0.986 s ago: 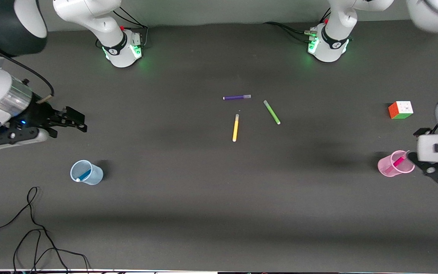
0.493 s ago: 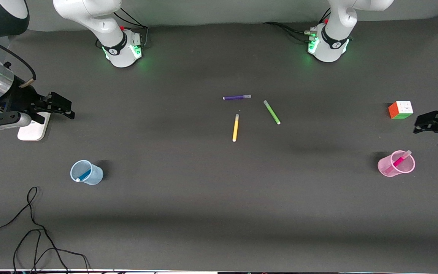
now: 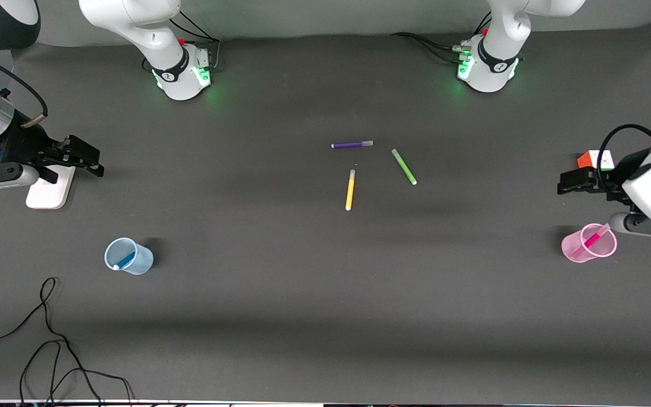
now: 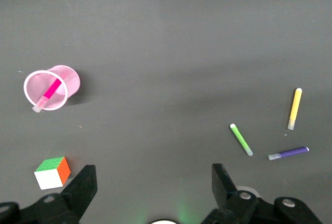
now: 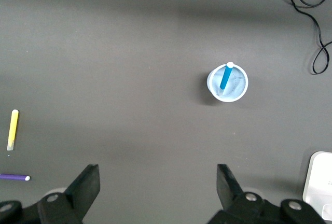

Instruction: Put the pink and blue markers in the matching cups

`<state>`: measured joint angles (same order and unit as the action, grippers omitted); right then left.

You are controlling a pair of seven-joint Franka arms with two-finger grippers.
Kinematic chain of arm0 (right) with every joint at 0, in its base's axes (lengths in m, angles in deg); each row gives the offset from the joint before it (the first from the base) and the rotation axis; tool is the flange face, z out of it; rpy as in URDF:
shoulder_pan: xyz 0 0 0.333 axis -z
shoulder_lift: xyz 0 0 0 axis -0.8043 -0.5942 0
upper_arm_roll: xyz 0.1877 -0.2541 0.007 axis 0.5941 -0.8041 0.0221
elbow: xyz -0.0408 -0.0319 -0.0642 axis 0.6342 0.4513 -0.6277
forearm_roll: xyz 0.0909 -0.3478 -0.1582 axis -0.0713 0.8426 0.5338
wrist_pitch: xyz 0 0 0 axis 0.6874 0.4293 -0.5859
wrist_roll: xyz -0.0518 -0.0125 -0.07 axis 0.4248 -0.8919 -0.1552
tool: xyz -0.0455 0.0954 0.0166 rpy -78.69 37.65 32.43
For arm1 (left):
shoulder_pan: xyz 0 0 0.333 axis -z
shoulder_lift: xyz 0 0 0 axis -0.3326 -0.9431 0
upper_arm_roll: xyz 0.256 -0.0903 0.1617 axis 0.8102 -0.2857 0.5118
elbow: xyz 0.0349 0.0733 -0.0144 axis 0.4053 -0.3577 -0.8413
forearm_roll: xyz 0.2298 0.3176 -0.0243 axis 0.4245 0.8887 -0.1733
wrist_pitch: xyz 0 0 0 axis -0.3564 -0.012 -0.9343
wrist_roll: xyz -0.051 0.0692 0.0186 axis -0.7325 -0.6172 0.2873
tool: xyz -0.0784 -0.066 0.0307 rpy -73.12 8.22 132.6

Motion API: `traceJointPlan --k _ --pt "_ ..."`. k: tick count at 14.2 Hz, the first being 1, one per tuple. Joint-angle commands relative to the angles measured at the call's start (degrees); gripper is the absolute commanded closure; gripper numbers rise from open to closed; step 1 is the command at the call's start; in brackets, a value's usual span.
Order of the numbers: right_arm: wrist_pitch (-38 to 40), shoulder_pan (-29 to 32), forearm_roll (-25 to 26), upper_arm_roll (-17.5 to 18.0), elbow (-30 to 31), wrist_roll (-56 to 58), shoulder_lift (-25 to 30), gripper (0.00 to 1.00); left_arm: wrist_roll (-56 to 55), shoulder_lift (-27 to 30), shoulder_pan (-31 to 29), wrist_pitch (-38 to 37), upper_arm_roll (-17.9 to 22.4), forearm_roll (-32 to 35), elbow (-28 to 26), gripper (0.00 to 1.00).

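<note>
The pale blue cup (image 3: 128,256) stands upright toward the right arm's end of the table with the blue marker (image 3: 125,260) leaning inside it; both also show in the right wrist view, cup (image 5: 237,90) and marker (image 5: 225,79). The pink cup (image 3: 588,243) stands toward the left arm's end with the pink marker (image 3: 593,239) in it; cup (image 4: 70,79) and marker (image 4: 50,89) also show in the left wrist view. My right gripper (image 3: 85,155) (image 5: 158,185) is open and empty, up over the table by a white pad. My left gripper (image 3: 571,183) (image 4: 154,182) is open and empty, up beside the cube.
A purple pen (image 3: 352,144), a green pen (image 3: 404,167) and a yellow pen (image 3: 350,190) lie mid-table. A colour cube (image 3: 591,161) sits farther from the camera than the pink cup. A white pad (image 3: 50,189) lies under the right hand. Black cable (image 3: 48,339) trails at the near edge.
My left gripper has come up away from the pink cup and swung over beside the cube. My right gripper has drawn back from the blue cup toward the table's end.
</note>
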<state>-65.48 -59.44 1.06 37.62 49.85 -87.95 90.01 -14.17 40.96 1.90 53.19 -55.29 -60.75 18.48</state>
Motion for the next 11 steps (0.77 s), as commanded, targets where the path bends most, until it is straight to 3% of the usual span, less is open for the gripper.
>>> traceJointPlan --k 1,7,8,11 --pt "2.21 3.26 0.65 3.29 -0.63 0.65 -0.04 0.00 -1.44 2.43 1.25 -1.32 -0.08 1.04 -2.54 0.01" --pt "1.68 2.91 0.12 3.30 -0.90 0.65 -1.53 0.00 -0.82 4.89 1.79 -0.27 -1.30 3.16 -5.89 0.01" --pt "1.68 2.82 0.12 3.30 -0.98 0.65 -1.62 0.00 -0.91 5.16 -0.57 -0.01 -4.88 3.77 -5.98 0.01" --pt "1.59 2.73 0.30 3.30 -1.60 0.74 -1.97 0.00 -1.43 6.65 -15.84 0.35 -23.84 9.47 -5.98 0.01"
